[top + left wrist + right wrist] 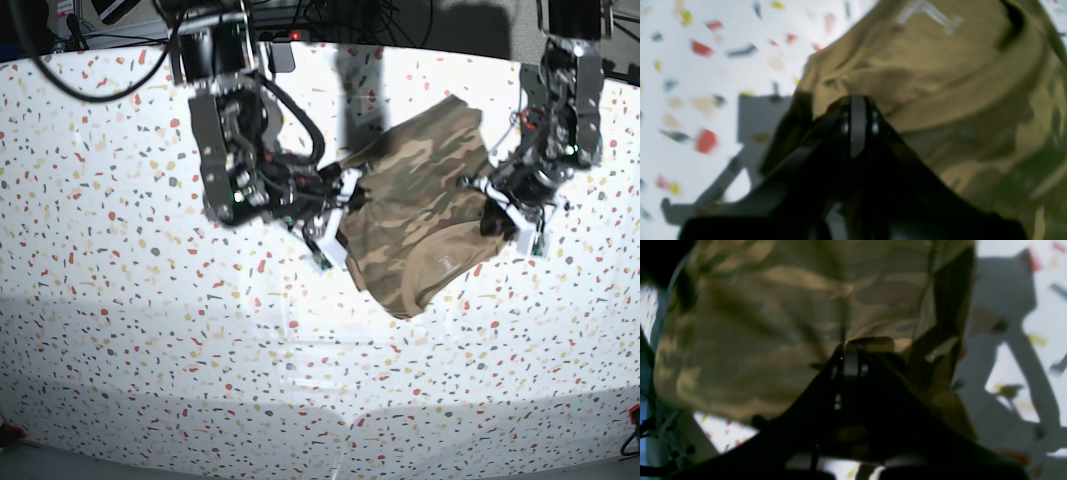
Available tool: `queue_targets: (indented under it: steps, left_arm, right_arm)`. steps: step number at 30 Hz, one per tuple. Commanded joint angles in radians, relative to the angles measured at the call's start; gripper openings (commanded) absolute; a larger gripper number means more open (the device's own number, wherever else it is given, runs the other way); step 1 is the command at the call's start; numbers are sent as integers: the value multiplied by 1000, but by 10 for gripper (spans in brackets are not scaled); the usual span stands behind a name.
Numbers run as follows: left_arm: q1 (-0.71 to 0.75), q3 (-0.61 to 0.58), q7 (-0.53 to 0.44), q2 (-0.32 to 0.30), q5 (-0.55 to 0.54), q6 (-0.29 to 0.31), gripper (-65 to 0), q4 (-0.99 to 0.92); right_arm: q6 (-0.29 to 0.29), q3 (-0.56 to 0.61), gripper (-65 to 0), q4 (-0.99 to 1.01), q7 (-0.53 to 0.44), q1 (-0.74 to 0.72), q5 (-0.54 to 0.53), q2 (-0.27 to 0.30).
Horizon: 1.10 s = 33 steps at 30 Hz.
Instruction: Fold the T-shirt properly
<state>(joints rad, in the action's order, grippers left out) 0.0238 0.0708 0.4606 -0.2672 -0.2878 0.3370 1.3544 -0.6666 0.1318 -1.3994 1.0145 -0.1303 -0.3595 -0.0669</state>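
T-shirt (pixel 420 215) hangs slung between my two arms above the speckled table (pixel 120 330), one end pinched on each side, with the middle sagging down toward the tabletop near the centre. From the base view I can't tell whether the lowest fold is touching the surface or just clear of it.

My left gripper (pixel 858 100) is clamped tight on cloth just beside the tan ribbed collar (pixel 973 96), with the pale neck print (pixel 933 15) visible further up inside the neck. My right gripper (pixel 850 351) is likewise clenched on a bunched edge of the camouflage fabric; the wrist picture is too dark and blurred for me to say which edge or corner it has.

I judge I am mid-carry, spreading or laying the shirt out before a fold. To do this well, I want both arms at matched height and pulling gently apart, so the sag flattens instead of bunching. I would lower the hanging part onto the table first, then drag outward so the cloth lands smooth. The right-hand grab looks like a wad more than a clean corner, so it may leave a wrinkle; I would watch that side and let go only once the fabric lies flat.
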Motion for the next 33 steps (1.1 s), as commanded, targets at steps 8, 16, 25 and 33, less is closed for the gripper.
queue_targets:
  steps: [8,16,25,33]
  left_arm:
    - [-92,7,6,-19,-19,-23,-650,8]
    - [-94,7,9,-19,-19,-23,-650,9]
    - [-93,7,66,-38,-108,-23,-650,69]
    - [-48,7,182,-148,-245,-117,-650,122]
  right_arm:
    - [-14,67,-650,-103,-3,111,-7,-5]
    - [-14,111,-650,-180,-9,129,18,-5]
    - [25,46,-650,-435,19,134,17,32]
    - [39,-180,-650,-587,74,197,-106,150]
